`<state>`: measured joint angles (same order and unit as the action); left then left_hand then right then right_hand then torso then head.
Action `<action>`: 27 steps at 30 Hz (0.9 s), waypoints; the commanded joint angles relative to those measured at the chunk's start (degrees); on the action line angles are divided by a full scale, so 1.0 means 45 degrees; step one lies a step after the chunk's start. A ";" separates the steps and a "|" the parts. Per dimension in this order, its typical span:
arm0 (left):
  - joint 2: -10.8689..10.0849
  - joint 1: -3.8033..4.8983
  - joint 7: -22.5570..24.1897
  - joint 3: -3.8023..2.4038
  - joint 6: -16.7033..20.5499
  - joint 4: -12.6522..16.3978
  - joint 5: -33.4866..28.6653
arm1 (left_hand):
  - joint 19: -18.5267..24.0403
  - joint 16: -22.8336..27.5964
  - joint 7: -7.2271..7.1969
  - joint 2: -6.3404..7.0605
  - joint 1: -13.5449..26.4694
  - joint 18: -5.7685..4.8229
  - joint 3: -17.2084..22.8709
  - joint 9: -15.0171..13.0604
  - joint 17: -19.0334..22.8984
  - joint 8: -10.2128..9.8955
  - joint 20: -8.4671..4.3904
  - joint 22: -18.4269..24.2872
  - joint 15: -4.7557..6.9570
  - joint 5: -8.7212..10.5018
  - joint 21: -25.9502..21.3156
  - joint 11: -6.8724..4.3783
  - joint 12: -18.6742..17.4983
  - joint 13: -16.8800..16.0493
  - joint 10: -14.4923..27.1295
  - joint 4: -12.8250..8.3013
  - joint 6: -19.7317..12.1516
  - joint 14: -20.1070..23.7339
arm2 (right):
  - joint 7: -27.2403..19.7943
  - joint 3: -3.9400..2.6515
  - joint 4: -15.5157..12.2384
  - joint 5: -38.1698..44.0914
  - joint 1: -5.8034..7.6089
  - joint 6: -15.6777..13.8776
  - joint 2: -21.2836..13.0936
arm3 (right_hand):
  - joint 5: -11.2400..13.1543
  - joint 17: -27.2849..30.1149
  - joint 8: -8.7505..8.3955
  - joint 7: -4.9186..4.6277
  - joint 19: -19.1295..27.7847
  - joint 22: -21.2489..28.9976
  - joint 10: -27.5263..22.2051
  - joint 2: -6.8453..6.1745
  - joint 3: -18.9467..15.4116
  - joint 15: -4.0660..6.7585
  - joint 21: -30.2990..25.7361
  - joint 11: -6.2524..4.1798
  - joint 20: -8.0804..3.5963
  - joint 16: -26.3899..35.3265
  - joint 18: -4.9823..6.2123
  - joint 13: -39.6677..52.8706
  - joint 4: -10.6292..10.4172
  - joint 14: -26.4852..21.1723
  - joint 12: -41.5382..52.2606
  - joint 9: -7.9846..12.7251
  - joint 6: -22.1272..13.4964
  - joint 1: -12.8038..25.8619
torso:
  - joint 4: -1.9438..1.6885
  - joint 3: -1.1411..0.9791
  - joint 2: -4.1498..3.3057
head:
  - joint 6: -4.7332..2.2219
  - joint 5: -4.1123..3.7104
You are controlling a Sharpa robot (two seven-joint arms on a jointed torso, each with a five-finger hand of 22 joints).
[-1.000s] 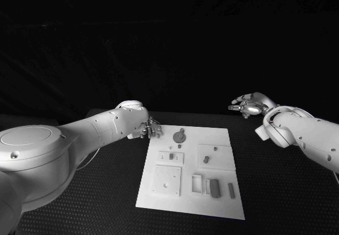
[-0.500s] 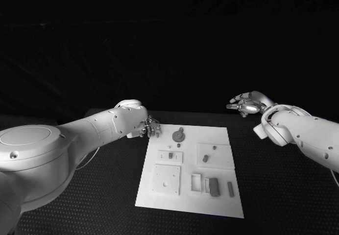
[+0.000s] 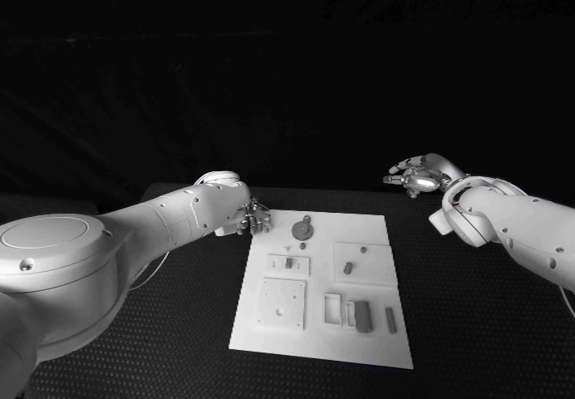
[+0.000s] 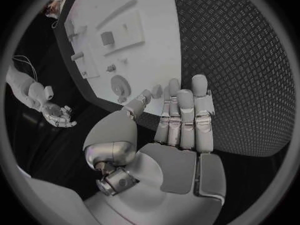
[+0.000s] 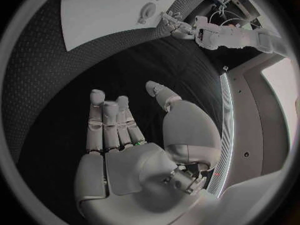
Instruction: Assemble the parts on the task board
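While both hands, left hand [image 3: 254, 219] and right hand [image 3: 415, 176], hang empty with fingers apart, white task board [image 3: 371, 342] carries small grey parts [image 3: 363, 316] mid-table on black textured table [image 3: 156, 332].

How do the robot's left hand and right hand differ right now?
The left hand is low at the task board's far left corner, beside the round part; the right hand is raised, off the board's far right corner. Left fingers point down; right fingers slant down. Both hold nothing, fingers apart.
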<state>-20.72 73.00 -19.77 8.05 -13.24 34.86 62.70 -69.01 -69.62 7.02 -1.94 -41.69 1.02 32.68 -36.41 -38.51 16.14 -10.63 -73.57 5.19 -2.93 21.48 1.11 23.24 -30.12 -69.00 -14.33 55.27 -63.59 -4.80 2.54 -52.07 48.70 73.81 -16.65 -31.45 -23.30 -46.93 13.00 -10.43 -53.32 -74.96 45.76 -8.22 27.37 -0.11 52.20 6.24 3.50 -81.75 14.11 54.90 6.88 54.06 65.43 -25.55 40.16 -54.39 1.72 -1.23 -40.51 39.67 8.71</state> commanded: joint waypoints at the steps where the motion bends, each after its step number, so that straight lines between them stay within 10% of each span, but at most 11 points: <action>1: 0.0050 -0.0023 0.0172 0.0002 -0.0040 0.0013 -0.0166 | -0.0051 -0.0082 0.0009 -0.0059 -0.0151 0.0296 0.0030 -0.0014 0.0024 -0.0030 -0.0005 -0.0023 -0.0012 0.0023 -0.0082 -0.0015 -0.0092 0.0025 -0.0087 -0.0085 0.0078 0.0008 | -0.0110 -0.0006 -0.0013 0.0001 -0.0001 0.0098 0.0021 | -0.0026 0.0017 0.0052 -0.0497 0.0037 0.0013 -0.0083 0.0044 0.0067 -0.0008 -0.0061 0.0011 0.0025 0.0035 0.0199 -0.0020 -0.0004 -0.0092 -0.0051 0.0021 -0.0014 0.0090 | -0.0005 -0.0009 0.0002 | 0.0015 -0.0011; 21: -0.0041 -0.0029 0.0346 0.0000 0.0178 -0.0078 -0.0661 | -0.0238 -0.0256 -0.0114 -0.1193 -0.1182 0.0301 0.0119 -0.0121 -0.0003 0.0090 -0.0029 -0.0226 0.0053 0.0018 -0.0065 -0.0099 -0.0209 0.0104 -0.0417 -0.0383 0.0472 -0.0155 | -0.0092 -0.0006 0.0046 0.0000 -0.0003 0.0154 0.0030 | -0.0026 0.0021 0.0058 -0.0498 0.0028 0.0014 -0.0074 0.0050 0.0056 -0.0010 -0.0073 0.0012 0.0030 0.0035 0.0199 -0.0046 -0.0018 -0.0084 -0.0048 0.0027 -0.0020 0.0110 | -0.0012 -0.0004 0.0008 | 0.0091 -0.0035; 27: -0.0198 -0.0028 0.0320 -0.0009 0.0407 0.0108 -0.0961 | -0.0461 -0.0375 -0.0257 -0.1145 -0.1402 0.0301 0.0356 -0.0126 -0.0009 0.0160 -0.0132 -0.0364 0.0191 0.0031 0.0027 -0.0237 -0.0322 0.0139 -0.0887 -0.0227 0.0837 -0.0359 | -0.0082 -0.0006 0.0036 0.0000 -0.0003 0.0166 -0.0013 | -0.0026 0.0022 0.0059 -0.0498 0.0026 0.0013 -0.0072 0.0048 0.0055 -0.0010 -0.0075 0.0012 0.0030 0.0035 0.0199 -0.0051 -0.0015 -0.0082 -0.0045 0.0029 -0.0022 0.0107 | -0.0013 0.0000 0.0009 | 0.0100 -0.0048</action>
<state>-21.56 72.87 -19.04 8.04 -12.58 34.94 60.08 -70.78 -71.01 5.71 -6.75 -47.25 1.02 33.85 -36.81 -38.52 16.64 -11.17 -74.95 5.82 -2.81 21.26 0.20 22.00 -29.55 -71.79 -15.54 58.66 -65.21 -4.79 2.54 -51.87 48.69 73.81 -16.60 -31.47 -23.30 -46.88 12.98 -10.41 -53.32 -74.96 45.76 -8.22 27.37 -0.11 52.24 6.23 3.50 -81.75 14.30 54.72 6.88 54.06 65.43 -25.52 40.18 -54.39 1.67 -1.25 -40.46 40.11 8.54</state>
